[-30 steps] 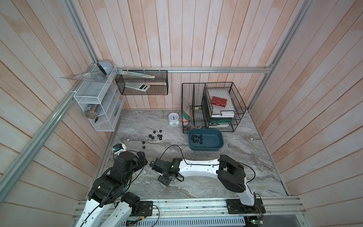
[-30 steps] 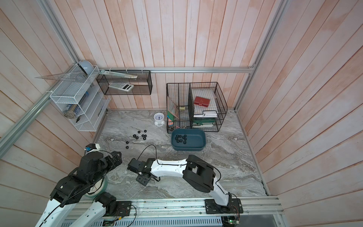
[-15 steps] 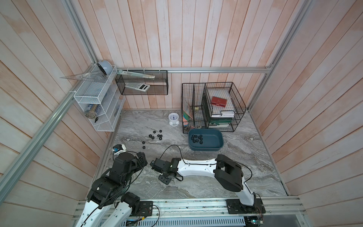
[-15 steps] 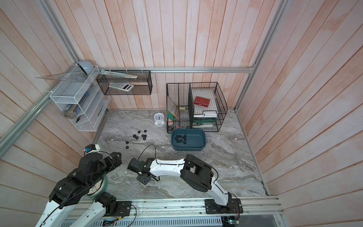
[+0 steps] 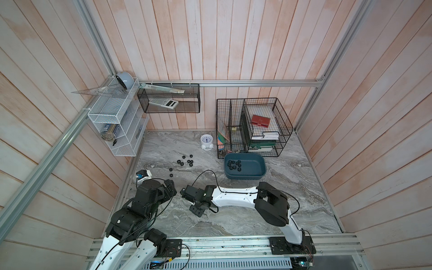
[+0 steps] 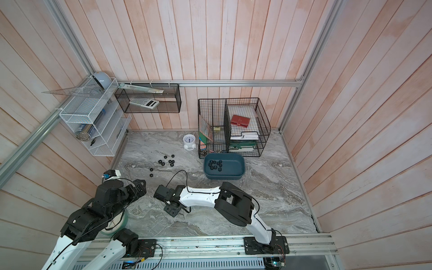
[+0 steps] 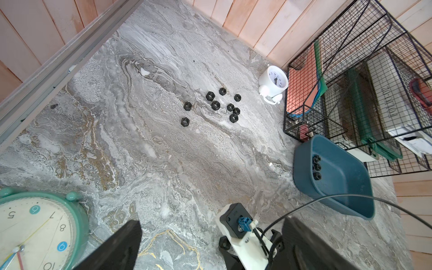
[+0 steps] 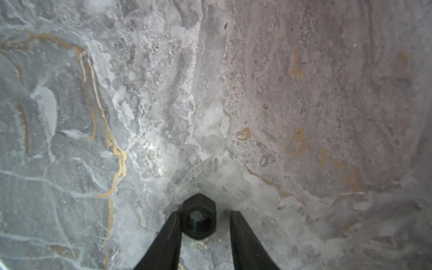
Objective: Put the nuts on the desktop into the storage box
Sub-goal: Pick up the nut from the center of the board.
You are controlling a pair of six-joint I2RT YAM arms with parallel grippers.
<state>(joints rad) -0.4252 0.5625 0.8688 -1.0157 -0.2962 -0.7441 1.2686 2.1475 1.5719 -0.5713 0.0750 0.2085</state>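
Several small black nuts (image 5: 185,161) (image 6: 167,161) (image 7: 217,105) lie scattered on the grey marble desktop (image 5: 233,217), left of the teal storage box (image 5: 253,167) (image 6: 235,164) (image 7: 339,173). More nuts (image 5: 234,164) lie inside the box. My right gripper (image 8: 205,212) (image 5: 184,191) is down at the desktop near the front. One nut (image 8: 198,219) sits flat between its fingers, touching one finger, with a gap to the other. My left gripper (image 7: 210,245) (image 5: 173,187) is wide open and holds nothing, just left of the right one.
A small white clock (image 5: 207,141) stands behind the loose nuts. Black wire baskets (image 5: 253,127) stand behind the box. A teal alarm clock (image 7: 35,229) lies under the left arm. A white mesh rack (image 5: 117,126) hangs on the left wall.
The right gripper's jaws have narrowed around the nut on the desktop. The left arm has stayed where it was.
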